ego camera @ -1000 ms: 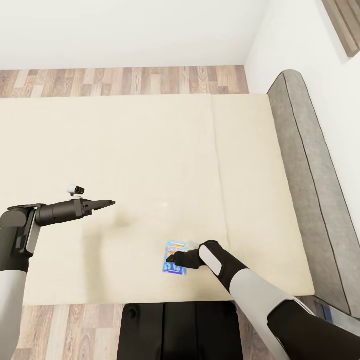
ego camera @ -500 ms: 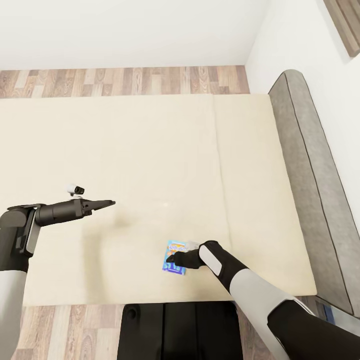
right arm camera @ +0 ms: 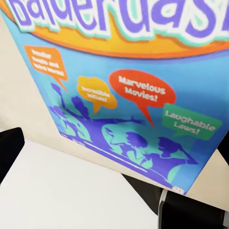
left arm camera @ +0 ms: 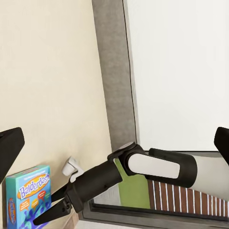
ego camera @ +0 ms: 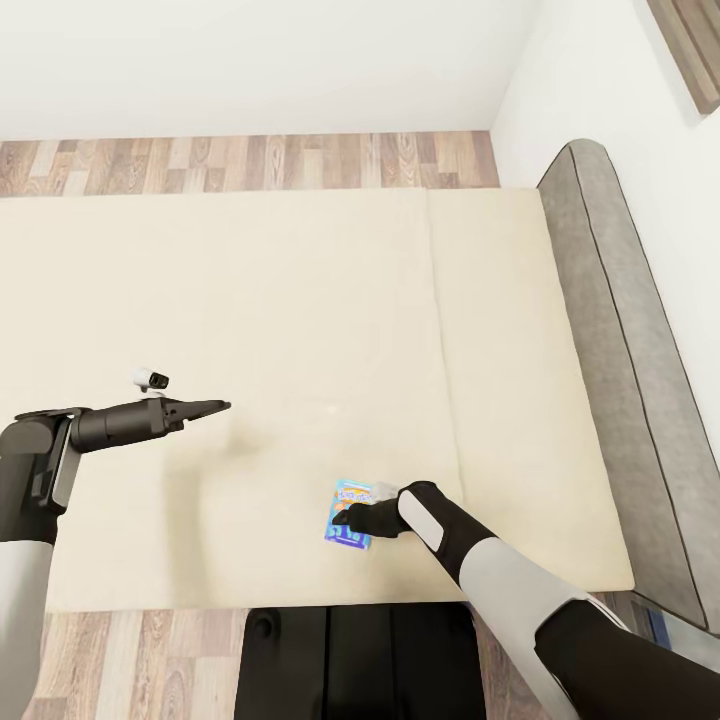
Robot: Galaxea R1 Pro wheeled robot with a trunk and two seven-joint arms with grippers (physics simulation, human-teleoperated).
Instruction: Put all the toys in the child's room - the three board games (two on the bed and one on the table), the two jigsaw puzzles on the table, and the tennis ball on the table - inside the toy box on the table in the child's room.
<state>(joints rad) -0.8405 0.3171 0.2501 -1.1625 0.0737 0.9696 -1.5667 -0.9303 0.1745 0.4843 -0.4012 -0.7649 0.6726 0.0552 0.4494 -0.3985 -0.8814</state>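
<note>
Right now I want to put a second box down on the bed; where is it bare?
The mattress is bare between the left gripper and the headboard. The crowded spot is the near edge, where the right gripper is over the blue game box.

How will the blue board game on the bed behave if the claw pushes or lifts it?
The blue board game looks thin, straight-edged and flat, so probably stiff and light. Lying flat on the beige bed, it should slide rather than roll. The right claw may struggle to get under its low edge.

Left end effector (ego camera: 222, 406) outstretched, fingers apart; right end effector (ego camera: 345, 518) low, fingers open (left arm camera: 50, 209)
</note>
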